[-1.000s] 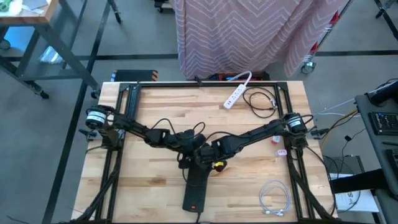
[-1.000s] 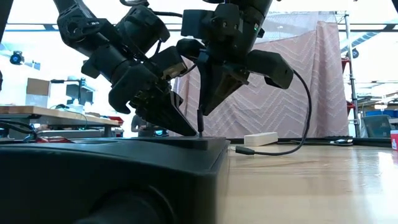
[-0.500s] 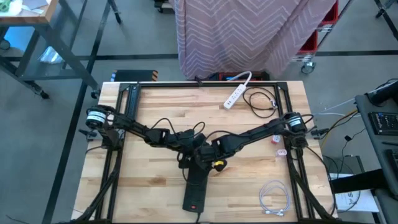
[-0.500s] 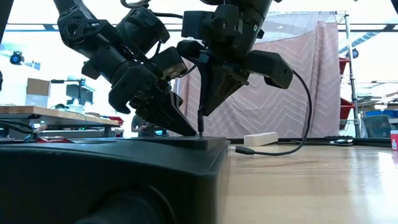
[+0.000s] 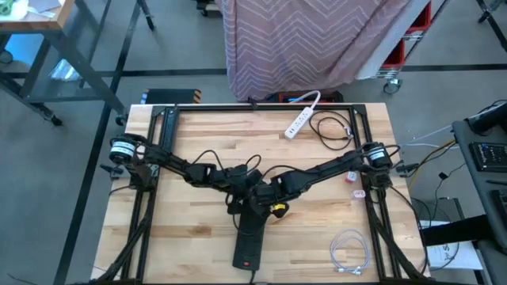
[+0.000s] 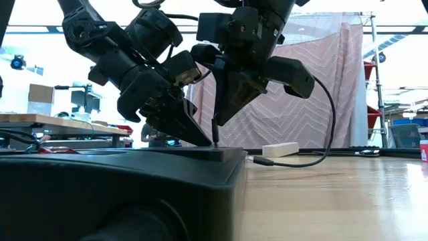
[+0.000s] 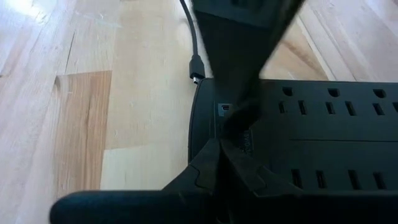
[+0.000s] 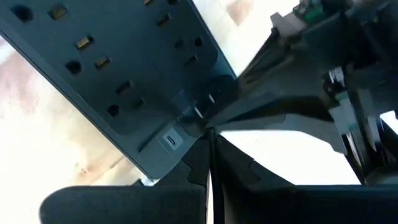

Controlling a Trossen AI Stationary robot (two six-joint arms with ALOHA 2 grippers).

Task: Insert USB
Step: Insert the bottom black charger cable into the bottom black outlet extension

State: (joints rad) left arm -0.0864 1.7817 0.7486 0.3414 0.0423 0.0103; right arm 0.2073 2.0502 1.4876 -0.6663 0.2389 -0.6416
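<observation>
A black power strip (image 5: 249,236) lies flat on the table near its front edge, with USB ports (image 7: 224,109) at its far end. My left gripper (image 6: 202,140) is shut, its tips on the strip's top. My right gripper (image 6: 219,117) is shut on a thin black USB plug (image 6: 214,131) that stands upright over the strip's far end. The plug's black cable (image 6: 321,134) loops down to the table, where its other connector (image 7: 195,75) lies. In the right wrist view the plug (image 8: 210,149) stands just beside a USB port (image 8: 171,140). My left gripper presses its shut fingers (image 7: 231,152) on the top face of the strip's far end (image 6: 194,148), slanting down from the table's left. My right gripper pinches the USB plug's upper part (image 6: 215,122) between its two fingers from above, pointing down. The plug hangs upright below them, its lower tip (image 6: 215,142) at the strip's top face.
A white power strip (image 5: 301,119) and a coiled black cable (image 5: 333,127) lie at the far right. A coil of white cable (image 5: 348,253) lies at the near right. The black frame rails (image 5: 158,158) run along both table sides.
</observation>
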